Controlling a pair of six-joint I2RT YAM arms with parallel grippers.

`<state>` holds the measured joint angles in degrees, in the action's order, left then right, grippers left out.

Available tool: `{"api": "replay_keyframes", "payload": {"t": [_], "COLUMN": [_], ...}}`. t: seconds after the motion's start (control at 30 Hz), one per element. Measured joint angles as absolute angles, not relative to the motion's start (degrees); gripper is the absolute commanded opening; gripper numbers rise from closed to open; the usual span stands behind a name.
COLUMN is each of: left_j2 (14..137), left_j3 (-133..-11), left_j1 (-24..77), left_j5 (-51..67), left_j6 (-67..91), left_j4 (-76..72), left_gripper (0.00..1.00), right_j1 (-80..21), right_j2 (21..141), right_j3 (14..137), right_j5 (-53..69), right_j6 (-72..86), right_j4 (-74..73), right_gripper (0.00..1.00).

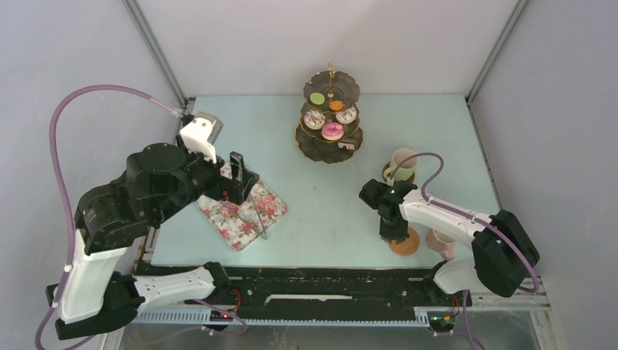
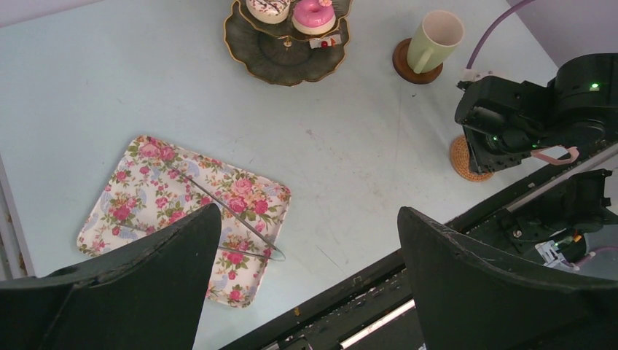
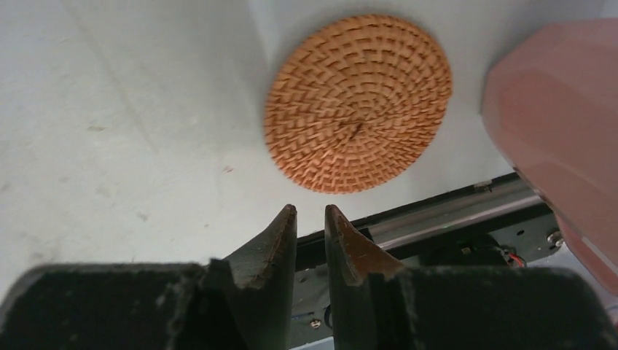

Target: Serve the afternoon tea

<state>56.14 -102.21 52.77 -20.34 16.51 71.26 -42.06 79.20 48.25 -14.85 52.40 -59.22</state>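
Observation:
A tiered stand [image 1: 329,152] at the back middle holds toy cakes: a pink doughnut [image 1: 332,131], a white doughnut [image 1: 314,119], a green piece [image 1: 317,98] and an orange piece [image 1: 336,106]. A pale green cup [image 1: 402,162] stands on a dark brown coaster at the right. A woven brown coaster [image 3: 357,102] lies bare near the front edge, with a pink cup [image 3: 561,124] beside it on the right. My right gripper [image 3: 311,209] hangs just above that coaster's near side, its jaws nearly together and empty. My left gripper [image 2: 307,211] is wide open and empty above the floral cloth [image 2: 146,189].
Long grey tongs [image 2: 233,219] lie on the floral cloth at the front left. The black front rail [image 1: 328,281] runs along the table's near edge, just below the woven coaster. Grey walls close in the table on three sides.

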Motion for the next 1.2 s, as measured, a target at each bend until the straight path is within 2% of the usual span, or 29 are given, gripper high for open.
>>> {"api": "replay_keyframes", "payload": {"t": [0.3, 0.6, 0.8, 1.0, 1.2], "left_j2": [56.12, 55.07, 54.89, 54.92, 55.05], "left_j3": [-102.21, -102.21, -102.21, -102.21, -102.21], "left_j1": [52.77, 52.77, 52.88, 52.88, 52.88], "left_j5": [-20.36, -21.06, -21.91, -22.37, -22.72], "left_j6": [16.53, 16.49, 16.47, 16.45, 16.45], "left_j4": [71.29, 71.31, 71.31, 71.33, 71.81], "left_gripper": [0.98, 0.98, 0.98, 0.98, 0.98], "right_j1": [-38.74, -40.12, -41.17, -40.27, -37.91], "right_j2": [83.26, 92.58, 103.35, 113.73, 118.10], "right_j3": [46.54, 50.04, 63.46, 80.71, 88.47], "right_j5": [-18.41, -18.57, -16.45, -13.28, -12.38], "right_j6": [56.16, 50.63, 44.75, 40.95, 38.44], "right_j4": [-59.09, -56.86, -57.23, -47.13, -45.50], "right_gripper": [0.26, 0.27, 0.27, 0.27, 0.27]}}
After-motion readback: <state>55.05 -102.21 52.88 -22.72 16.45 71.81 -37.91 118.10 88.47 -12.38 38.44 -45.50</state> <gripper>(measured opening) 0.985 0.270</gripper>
